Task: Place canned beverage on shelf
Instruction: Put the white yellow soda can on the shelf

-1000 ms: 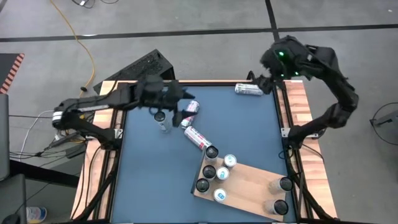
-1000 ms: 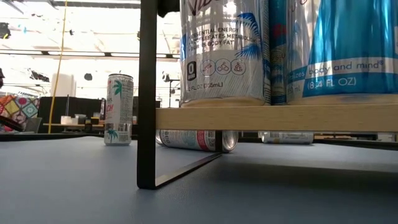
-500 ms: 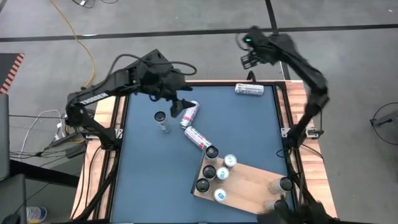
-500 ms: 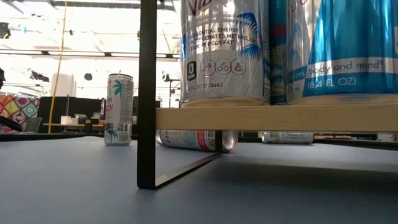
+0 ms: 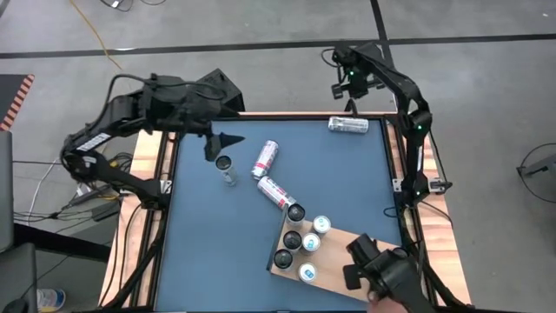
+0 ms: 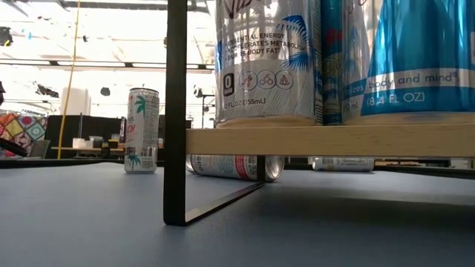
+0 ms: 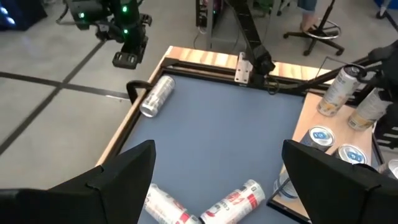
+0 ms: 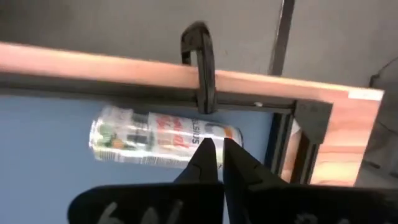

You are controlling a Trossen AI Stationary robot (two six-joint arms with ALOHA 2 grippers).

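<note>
Crowded shelf (image 5: 347, 256); open blue tabletop (image 5: 347, 183).

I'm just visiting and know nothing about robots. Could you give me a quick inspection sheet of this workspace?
Surface: blue-grey tabletop with a wooden border.
Job's things: light-brown wooden shelf board carries at least six upright cans; a person's hand covers part of it. Three silver lying cans on the tabletop, plus one standing can.
Clutter: black clamp on the table edge.
Grippers: left gripper open, above the tabletop; right gripper shut, empty, over the far-edge can.
Cables: yellow cable on the floor.
Surroundings: grey floor.
</note>
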